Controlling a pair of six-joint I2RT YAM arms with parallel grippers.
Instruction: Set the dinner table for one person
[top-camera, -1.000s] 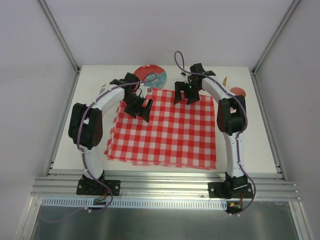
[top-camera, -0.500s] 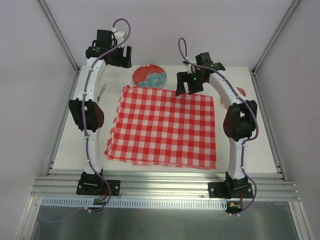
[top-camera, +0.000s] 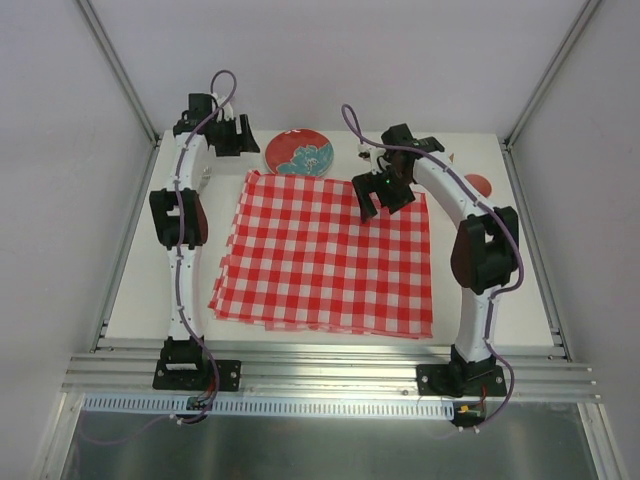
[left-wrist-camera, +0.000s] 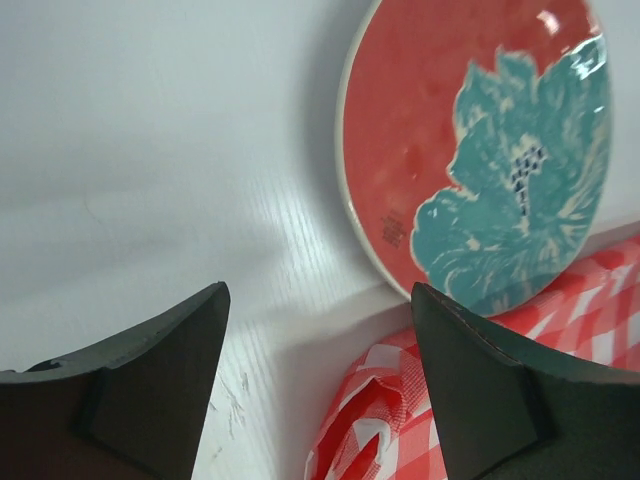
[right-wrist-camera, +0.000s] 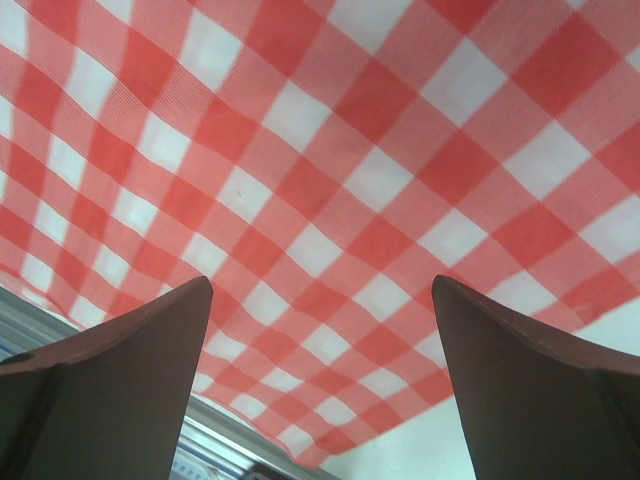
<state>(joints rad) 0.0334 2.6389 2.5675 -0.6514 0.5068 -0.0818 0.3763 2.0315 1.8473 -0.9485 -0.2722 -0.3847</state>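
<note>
TOP VIEW
- dinner table (top-camera: 525, 270): white top with grey rails (top-camera: 330, 375) at the near edge. I see bare surface on both sides of the cloth.
- cloth (top-camera: 330, 260): red/white check, spread flat mid-table, a bit skewed. Its near L corner looks layered.
- plate (top-camera: 300, 153): red w/ a teal flower, at the far edge of the table. It sits right at the cloth's far edge, and I can't tell if it touches.
- L gripper (top-camera: 238, 138): far L corner of the table, just L of the plate and off the cloth.
- R gripper (top-camera: 380, 198): over the cloth's far R part.
- small red thing (top-camera: 478, 184): far R on the table, partly behind the R arm. I can't tell what it is.

L WRIST
- L gripper (left-wrist-camera: 315, 390): fingers (left-wrist-camera: 150, 390) spread wide, nothing between them.
- below it: bare table (left-wrist-camera: 150, 150), with the rumpled cloth corner (left-wrist-camera: 365, 420) next to the R finger.
- plate (left-wrist-camera: 470, 150): ahead and to the R, clear of both fingers.

R WRIST
- R gripper (right-wrist-camera: 320, 380): fingers (right-wrist-camera: 540, 380) spread wide, holding nothing.
- cloth (right-wrist-camera: 330, 180): fills nearly the whole view. I can't tell if the tips touch it.
- table (right-wrist-camera: 410, 455): a sliver of bare white at the bottom edge.
</note>
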